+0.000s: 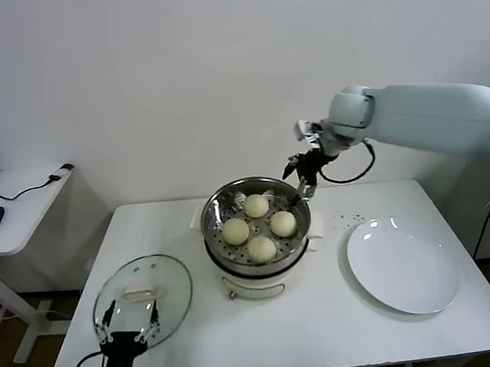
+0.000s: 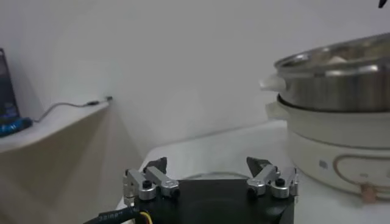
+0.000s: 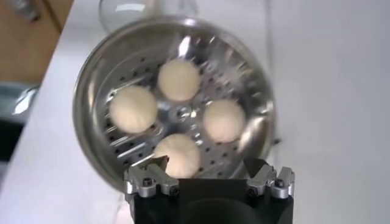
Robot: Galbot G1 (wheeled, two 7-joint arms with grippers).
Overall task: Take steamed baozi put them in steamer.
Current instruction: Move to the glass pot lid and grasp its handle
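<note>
While spread and empty, right gripper [image 1: 302, 181] fingers just above four baozi [image 3: 178, 79] in steamer [image 1: 212, 217].

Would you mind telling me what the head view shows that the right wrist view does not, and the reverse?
Only the head view shows the empty white plate right of the steamer, the side table, the left end effector open over the glass lid, and the right arm's reach above the steamer's far rim. Only the right wrist view looks straight down onto the perforated tray and shows the right end effector open and empty up close. Both show the steamer holding all four baozi.
</note>
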